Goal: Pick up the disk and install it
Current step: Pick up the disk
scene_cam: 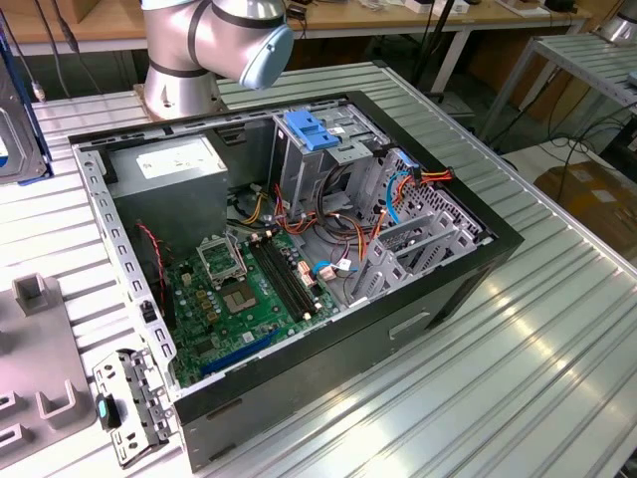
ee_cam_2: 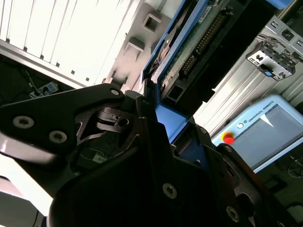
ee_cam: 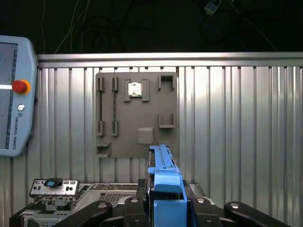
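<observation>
Overhead light glares off the ribbed table (scene_cam: 518, 329), burning it white in the second wrist view. The pincer (ee_cam_2: 161, 118) there is shadowed, nearly black.

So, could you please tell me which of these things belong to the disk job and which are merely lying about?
Job in hand:
- disk, held by the shut pincer
- open case, with its drive cage

Lying about:
- pendant
- grey slotted plate
- small bracket

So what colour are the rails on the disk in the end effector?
Blue. The disk shows its rails best in the first wrist view.
</observation>
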